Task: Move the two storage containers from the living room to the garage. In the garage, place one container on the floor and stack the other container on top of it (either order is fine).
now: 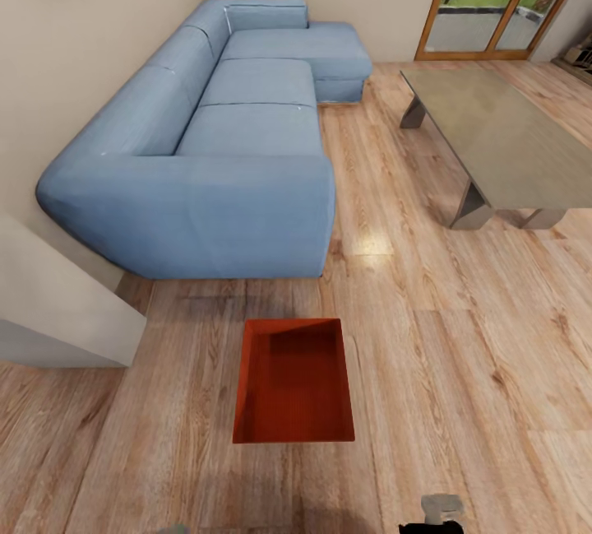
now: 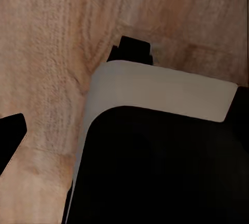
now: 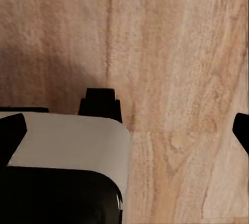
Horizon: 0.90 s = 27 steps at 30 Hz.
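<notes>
Wood-plank floor (image 1: 460,336); orange-red container (image 1: 293,382) near sofa (image 1: 205,147); right jaws spread, empty.

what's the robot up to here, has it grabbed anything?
Nothing is grabbed yet. One orange-red storage container sits lidless and empty on the living room's wood-plank floor, just in front of the robot, near the end of the light-blue sectional sofa. A low grey table stands to the right. Both wrist cameras look down at bare planks and the robot's own body, with no object between the fingers.

Matt orange-red container (image 1: 293,386), glossy wood-plank floor (image 1: 460,336)
</notes>
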Tool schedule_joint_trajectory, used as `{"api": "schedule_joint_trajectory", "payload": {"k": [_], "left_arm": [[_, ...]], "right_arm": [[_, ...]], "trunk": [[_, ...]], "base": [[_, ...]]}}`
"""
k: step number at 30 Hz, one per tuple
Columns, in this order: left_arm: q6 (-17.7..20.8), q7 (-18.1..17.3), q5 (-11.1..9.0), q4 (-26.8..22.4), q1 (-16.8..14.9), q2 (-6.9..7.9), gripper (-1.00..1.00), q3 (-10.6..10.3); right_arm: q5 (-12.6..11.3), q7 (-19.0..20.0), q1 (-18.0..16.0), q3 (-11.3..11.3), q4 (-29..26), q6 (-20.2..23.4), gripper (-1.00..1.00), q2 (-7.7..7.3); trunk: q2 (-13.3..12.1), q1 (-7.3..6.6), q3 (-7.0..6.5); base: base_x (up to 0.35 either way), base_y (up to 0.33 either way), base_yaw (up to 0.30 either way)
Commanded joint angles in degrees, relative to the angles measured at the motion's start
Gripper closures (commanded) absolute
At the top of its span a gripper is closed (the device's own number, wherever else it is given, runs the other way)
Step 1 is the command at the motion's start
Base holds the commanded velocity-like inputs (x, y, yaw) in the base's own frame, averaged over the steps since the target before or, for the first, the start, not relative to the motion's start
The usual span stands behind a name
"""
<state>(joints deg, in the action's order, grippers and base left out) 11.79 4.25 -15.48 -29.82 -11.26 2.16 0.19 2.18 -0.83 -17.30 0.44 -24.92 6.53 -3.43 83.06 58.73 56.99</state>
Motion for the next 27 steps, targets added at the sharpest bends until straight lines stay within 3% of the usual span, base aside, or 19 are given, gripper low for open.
{"api": "schedule_joint_trajectory", "payload": {"k": [1,3,5,6,7,12,18,23,24,26,27], "left_arm": [[0.9,1.2,-0.6,0.9,-2.1,-0.3,-1.0,0.0],[2.2,2.5,-0.5,2.7,-5.4,-0.72,-1.0,-0.1],[4.4,3.5,-0.2,5.0,-10.1,-1.36,-1.0,-0.2],[4.7,3.6,-0.2,5.2,-10.8,-1.48,-1.0,-0.3],[5.3,3.8,-0.1,5.7,-12.6,-1.87,-1.0,-0.3],[7.6,5.7,0.4,6.0,-17.1,-3.46,-1.0,-0.5],[12.3,11.2,1.8,3.5,-19.5,-4.22,-1.0,-0.6],[12.2,12.3,1.9,2.9,-22.5,-4.64,-1.0,-0.5],[11.7,12.4,1.9,3.0,-23.4,-4.96,-1.0,-0.5],[9.7,12.7,3.3,3.0,-24.8,-7.75,-1.0,-0.8],[9.5,12.7,3.9,2.9,-24.9,-8.09,-1.0,-0.9]], "right_arm": [[-0.1,-0.8,-1.4,0.1,-0.1,0.6,-1.0,0.3],[-0.4,-1.5,-4.1,0.1,-0.1,1.7,-1.0,1.07],[-0.6,-3.1,-9.3,0.1,1.9,4.4,-1.0,2.71],[-0.7,-3.4,-10.4,0.1,2.6,4.7,-1.0,3.01],[-0.7,-4.3,-14.0,0.1,4.9,5.2,-1.0,3.94],[-0.7,-5.6,-21.1,0.1,9.7,4.9,-1.0,6.76],[-0.6,-7.4,-22.9,0.1,10.7,1.7,-1.0,9.75],[-1.3,-8.0,-23.1,0.0,10.9,-3.4,-1.0,10.6],[-2.1,-8.1,-23.2,0.0,11.0,-4.2,-1.0,10.68],[-4.4,-8.2,-23.2,0.2,11.0,-5.0,-1.0,10.69],[-4.3,-8.1,-23.2,0.5,11.0,-5.2,-1.0,10.7]], "trunk": [[0.0,0.0,0.04],[0.0,0.0,0.04],[0.0,0.0,0.04],[0.0,0.0,0.04],[0.0,0.0,0.04],[0.0,0.0,0.04],[0.0,0.0,0.04],[0.0,0.0,0.04],[0.0,0.0,0.04],[0.0,0.0,0.04],[0.0,0.0,0.04]], "base": [[0.0,0.0,0.0],[0.0,0.0,0.0],[0.0,0.0,0.0],[0.0,0.0,0.0],[0.0,0.0,0.0],[0.0,0.0,0.0],[0.0,0.0,0.0],[0.0,0.0,0.0],[0.0,0.0,0.0],[0.0,0.0,0.0],[0.0,0.0,0.0]]}}
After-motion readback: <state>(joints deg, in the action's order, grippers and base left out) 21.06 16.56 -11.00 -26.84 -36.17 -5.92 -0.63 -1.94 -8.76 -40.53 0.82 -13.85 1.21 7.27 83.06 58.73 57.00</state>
